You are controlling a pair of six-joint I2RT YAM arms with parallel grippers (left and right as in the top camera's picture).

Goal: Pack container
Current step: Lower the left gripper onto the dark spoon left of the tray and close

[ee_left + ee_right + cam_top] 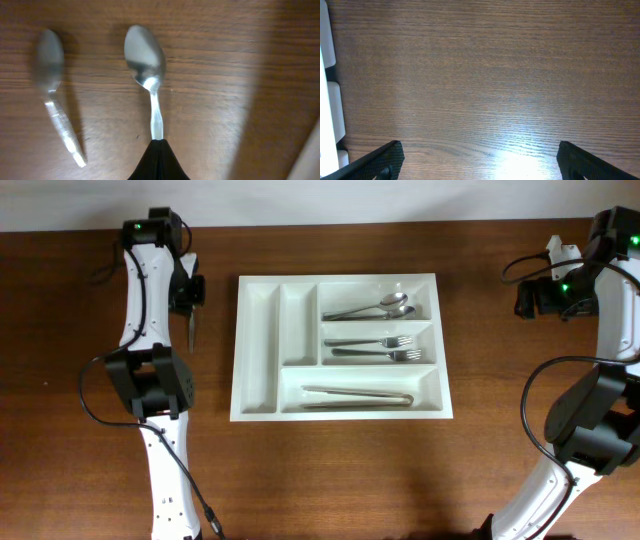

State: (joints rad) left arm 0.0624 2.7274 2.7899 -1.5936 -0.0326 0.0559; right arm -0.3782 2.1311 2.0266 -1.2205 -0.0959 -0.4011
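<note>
The large white rectangular plastic cutlery tray lay mid-way across the brown wooden tabletop. Its crosswise compartments held spoons, forks and tongs. Left of it, the left hand was shut and empty above a silver metal spoon. The right hand stood wide over wood, well apart from the tray.

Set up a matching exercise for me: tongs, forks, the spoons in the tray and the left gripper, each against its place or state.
Things:
1. tongs
2. forks
3. spoons in the container
4. left gripper

Places or states, as seen in the overhead view:
A. top crosswise compartment
B. shut above a spoon, left of the container
C. bottom crosswise compartment
D. middle crosswise compartment

Pairs: 1-C, 2-D, 3-A, 4-B
</note>
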